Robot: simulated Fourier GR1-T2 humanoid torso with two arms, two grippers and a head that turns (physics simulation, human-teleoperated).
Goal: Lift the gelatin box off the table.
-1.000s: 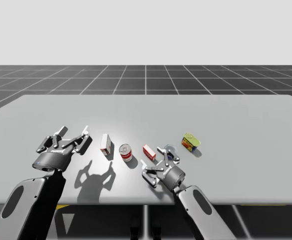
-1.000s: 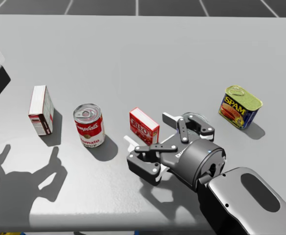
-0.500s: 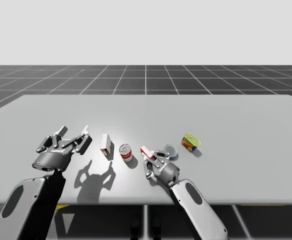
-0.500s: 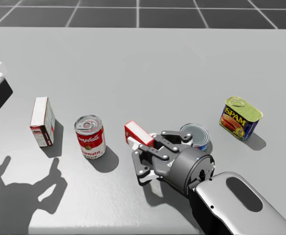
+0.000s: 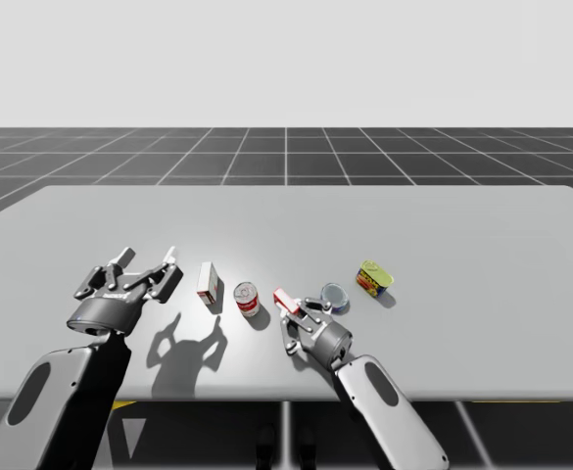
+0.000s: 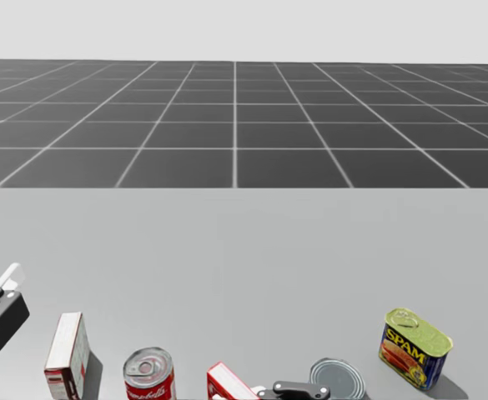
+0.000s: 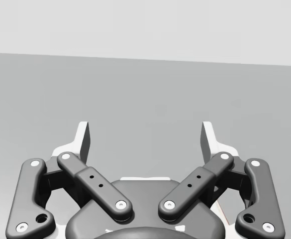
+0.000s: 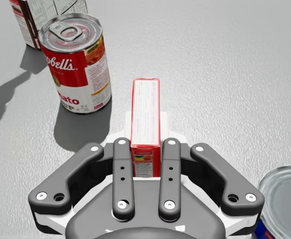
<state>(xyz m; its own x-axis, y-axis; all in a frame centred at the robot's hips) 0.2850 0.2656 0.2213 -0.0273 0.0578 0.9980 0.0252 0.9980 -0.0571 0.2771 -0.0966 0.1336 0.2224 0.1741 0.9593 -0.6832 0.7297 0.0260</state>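
- Closing on the task's thing is the change in the high view: my right gripper, short of the gelatin box a second ago, now pinches it. The box is low over the table, between the red soup can and the flat round tin. I cannot tell whether it has left the surface yet. I judge the grasp made and the raise still to do.
- Head view: the whole picture has shifted, so my head has turned upward. The things now line its lower edge, with the yellow-topped rectangular can furthest right.
- Left wrist view: my left gripper is spread wide with nothing between its fingers and bare table ahead.
- Right wrist view: both fingers press the box from two sides. The soup can stands just beside one finger, with the white upright box beyond it, and the tin is beside the other finger. A straight lift should clear them, but a sideways swing could knock the can.
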